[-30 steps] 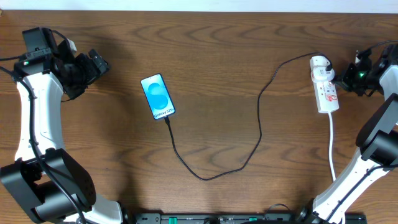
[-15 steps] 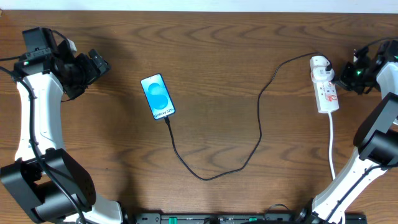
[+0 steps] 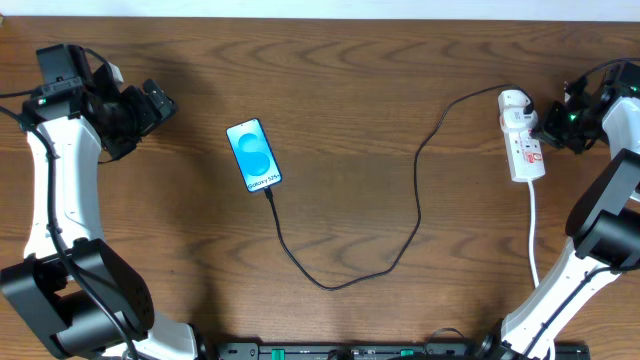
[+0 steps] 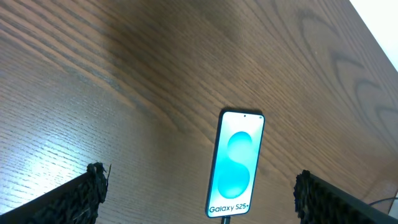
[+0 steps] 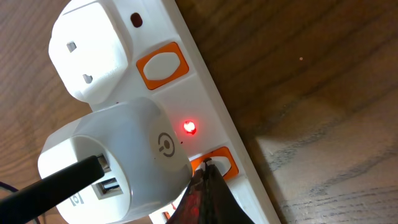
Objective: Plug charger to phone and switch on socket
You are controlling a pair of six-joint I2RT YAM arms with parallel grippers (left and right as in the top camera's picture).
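At the socket, right claw: clenched, its two dark tips pressed into one point, nothing held between them.
Contact: that point rests on the edge of an orange switch on the strip's face.
Lamp: red and lit, just above that switch.
Adapter: white, plugged into the strip beside the lamp; the black charger leaves its lower left side.
Second switch: orange, farther along the strip, beside a white plug.
Socket: flat near the desk's right edge, rounded end toward the far side; its white cord runs toward the near edge.
Charger route: from the strip's far end it bends left, drops through the middle of the desk in a loose loop, then climbs to the phone.
Phone: flat, blue screen up, left of centre, well apart from the strip; the connector meets its lower edge, too small to tell whether it is fully seated.
Left claw: released, fingers spread wide, holding nothing; the phone shows between them in the wrist view.
Left claw from overhead: near the far left corner, well apart from the phone.
Desk: dark brown wood grain.
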